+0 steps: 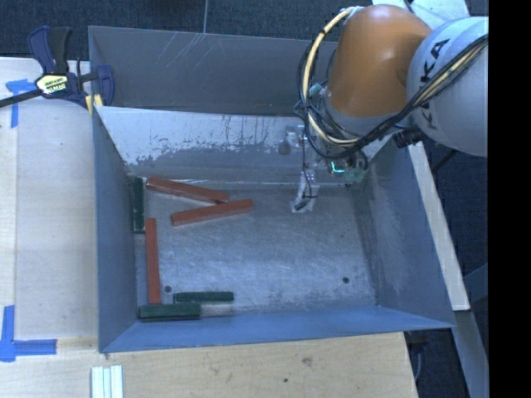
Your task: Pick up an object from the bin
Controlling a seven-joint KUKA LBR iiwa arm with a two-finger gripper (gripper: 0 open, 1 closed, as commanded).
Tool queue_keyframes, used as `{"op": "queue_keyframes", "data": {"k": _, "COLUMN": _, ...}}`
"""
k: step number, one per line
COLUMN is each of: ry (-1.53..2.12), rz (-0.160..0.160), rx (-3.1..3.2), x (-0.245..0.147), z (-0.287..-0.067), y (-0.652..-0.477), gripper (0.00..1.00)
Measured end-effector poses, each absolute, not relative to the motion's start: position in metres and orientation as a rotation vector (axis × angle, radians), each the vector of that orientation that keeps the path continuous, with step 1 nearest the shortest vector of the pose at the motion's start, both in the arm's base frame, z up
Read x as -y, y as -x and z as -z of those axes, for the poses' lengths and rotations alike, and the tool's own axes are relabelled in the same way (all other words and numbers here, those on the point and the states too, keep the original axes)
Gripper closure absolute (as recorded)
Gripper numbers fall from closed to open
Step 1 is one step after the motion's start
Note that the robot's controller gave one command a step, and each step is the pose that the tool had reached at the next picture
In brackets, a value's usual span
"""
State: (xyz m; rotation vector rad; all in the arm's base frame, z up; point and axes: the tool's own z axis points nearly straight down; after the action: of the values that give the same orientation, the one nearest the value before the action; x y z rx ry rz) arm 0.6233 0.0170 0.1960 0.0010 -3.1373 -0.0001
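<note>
Gripper (304, 199) upper centre, over bare bin floor (274, 264) | claw state – cannot tell | risk: closing here likely grabs nothing – nearest red stick (211, 213) lies to its left

The grey metal bin (249, 73) is being seen as matt, its wall at 12 o'clock scratched and worn. The red-brown sticks (211, 214) and dark green sticks (203, 298) are being seen as dull. Light is being reflected by the glossy orange cover (373, 56) at 1 o'clock.
</note>
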Motion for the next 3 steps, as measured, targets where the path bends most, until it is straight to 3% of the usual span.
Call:
{"op": "queue_keyframes", "data": {"k": 1, "ry": -0.1, "rz": 0.003, "rx": 3.135, "x": -0.075, "z": -0.129, "y": -0.614, "gripper": 0.0}}
{"op": "queue_keyframes", "data": {"k": 2, "ry": -0.041, "rz": 0.004, "rx": 3.137, "x": -0.134, "z": -0.066, "y": -0.617, "gripper": 0.0}}
{"op": "queue_keyframes", "data": {"k": 3, "ry": -0.089, "rz": -0.004, "rx": 3.14, "x": -0.079, "z": -0.074, "y": -0.582, "gripper": 0.0}}
